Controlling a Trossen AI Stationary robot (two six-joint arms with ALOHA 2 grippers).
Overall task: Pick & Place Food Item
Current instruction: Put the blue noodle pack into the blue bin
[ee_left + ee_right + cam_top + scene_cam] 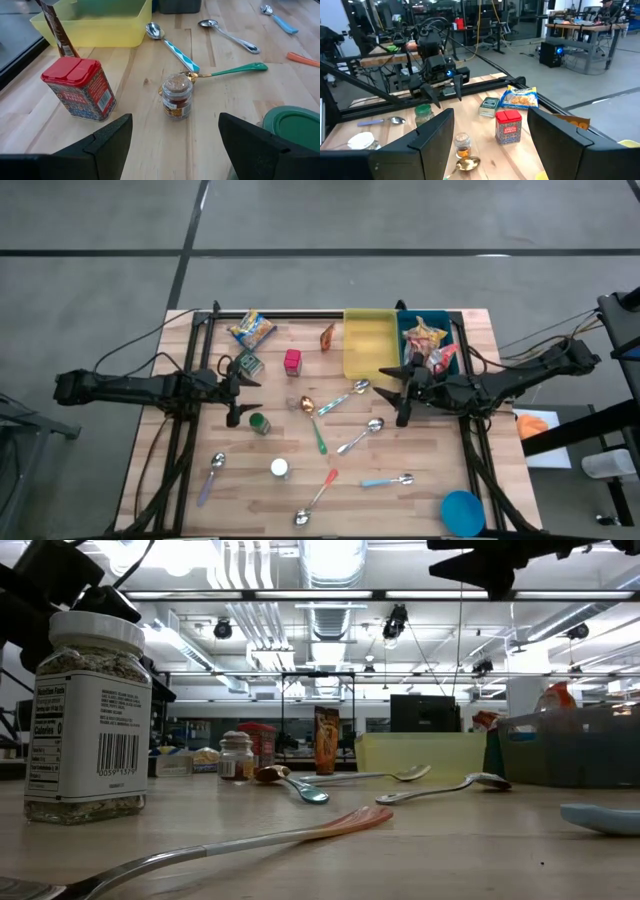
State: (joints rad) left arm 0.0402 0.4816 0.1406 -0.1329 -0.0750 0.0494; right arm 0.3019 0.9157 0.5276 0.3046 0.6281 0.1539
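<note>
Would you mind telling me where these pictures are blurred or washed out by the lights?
Low view: the orange-handled spoon blurs toward the lens, the spice jar beside it stays readable, and ceiling lights glare brightly above. Left wrist view: the small spice jar is sharp and evenly lit; the left gripper looks soft.

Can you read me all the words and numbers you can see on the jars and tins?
"Calories": on the label of the big spice jar in the low view; the rest of that panel is too small to read.
Digits under the jar's barcode: too blurred to read.
Red tin: patterned label and barcode, print unreadable.
Small spice jar: label unreadable.
Snack bag: print unreadable.
</note>
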